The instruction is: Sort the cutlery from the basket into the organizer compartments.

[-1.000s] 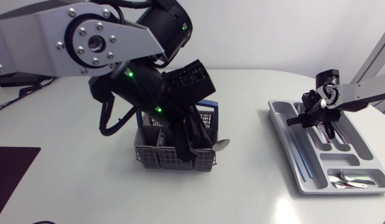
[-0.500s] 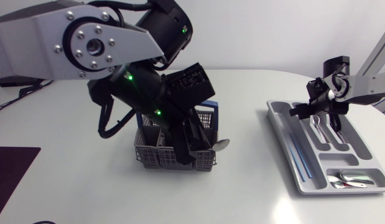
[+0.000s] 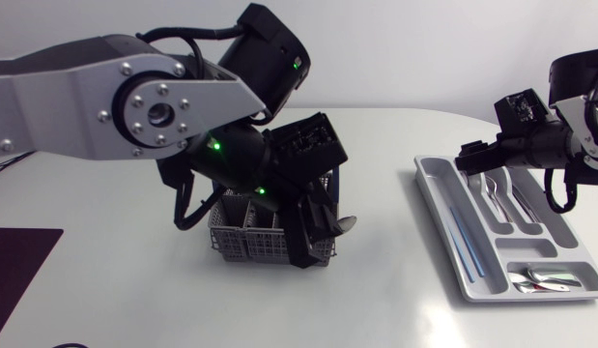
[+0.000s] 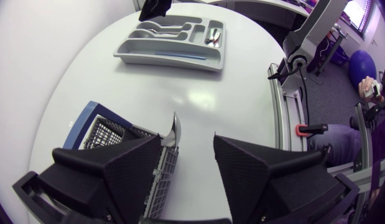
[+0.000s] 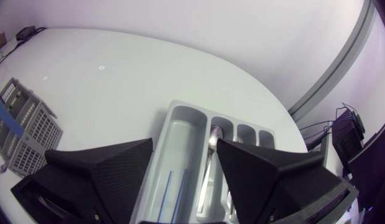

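Note:
A grey mesh basket (image 3: 242, 242) with a blue rim stands mid-table. A spoon (image 3: 345, 223) pokes out of its right side. My left gripper (image 3: 313, 235) hangs over that side, open. In the left wrist view the spoon's bowl (image 4: 174, 130) stands close by one finger (image 4: 127, 168), and the other finger is well clear of it. The grey organizer (image 3: 443, 227) lies at the right, with blue sticks (image 3: 463, 244) in its long compartment and cutlery (image 3: 497, 198) in the middle ones. My right gripper (image 3: 472, 159) hovers above the organizer's far end, open and empty (image 5: 183, 177).
Several spoons (image 3: 545, 280) lie in the organizer's near small compartment. The bulky left arm (image 3: 154, 106) covers much of the basket from above. A dark mat (image 3: 14, 266) lies at the table's left edge. Bare tabletop separates basket and organizer.
My right gripper has opened and lifted up and to the right, away from the organizer's middle compartments. The left arm has shifted slightly to the right over the basket.

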`<state>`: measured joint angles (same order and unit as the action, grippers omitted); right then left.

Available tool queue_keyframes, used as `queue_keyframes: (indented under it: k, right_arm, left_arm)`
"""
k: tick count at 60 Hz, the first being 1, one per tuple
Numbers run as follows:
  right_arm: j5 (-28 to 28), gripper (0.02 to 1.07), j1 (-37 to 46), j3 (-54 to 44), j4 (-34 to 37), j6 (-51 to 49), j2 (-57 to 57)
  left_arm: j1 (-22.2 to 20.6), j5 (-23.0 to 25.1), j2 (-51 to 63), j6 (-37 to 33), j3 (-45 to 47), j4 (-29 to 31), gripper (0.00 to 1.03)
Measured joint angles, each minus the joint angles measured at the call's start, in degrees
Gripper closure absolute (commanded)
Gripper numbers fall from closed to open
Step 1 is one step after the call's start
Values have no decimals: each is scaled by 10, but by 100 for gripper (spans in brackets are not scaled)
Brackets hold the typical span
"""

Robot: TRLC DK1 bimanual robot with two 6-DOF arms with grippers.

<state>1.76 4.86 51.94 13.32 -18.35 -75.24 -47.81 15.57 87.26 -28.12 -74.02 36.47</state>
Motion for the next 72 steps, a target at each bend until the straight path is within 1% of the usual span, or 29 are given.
queue_keyframes:
  k: [3,6,13,19,28,29,30,38,50,51,54,55,65,72]
  right_arm:
    - [7,27,-10,-10,6,-1,21]
    - [12,27,-19,-18,11,-1,40]
    - [22,23,-40,-33,30,-1,86]
    - [28,23,-54,-40,34,-1,109]
    - [30,23,-63,-61,37,-1,131]
    - [30,23,-63,-64,37,-1,132]
    - [30,23,-64,-68,37,-1,134]
    - [30,23,-75,-84,45,-1,143]
    - [30,22,-84,-99,45,-1,162]
    - [30,23,-85,-99,45,-1,163]
    - [30,23,-87,-101,45,-1,165]
    - [30,23,-89,-101,45,-1,165]
    - [30,22,-95,-108,50,-1,174]
    - [30,22,-110,-108,63,-1,192]
  left_arm:
    - [-6,-10,0,0,6,-14,44]
    - [-12,-17,2,0,11,-25,47]
    - [-23,-28,14,0,18,-40,47]
    - [-25,-38,23,0,23,-49,48]
    - [-25,-41,34,0,23,-59,59]
    - [-25,-41,35,0,23,-60,62]
    - [-25,-41,37,0,23,-62,62]
    - [-25,-41,47,0,23,-74,80]
    - [-25,-41,57,0,23,-77,94]
    - [-25,-41,57,0,23,-77,96]
    - [-24,-41,58,0,23,-78,98]
    - [-24,-41,58,0,23,-79,100]
    - [-20,-39,58,0,23,-79,100]
    - [-15,-18,58,11,23,-76,100]
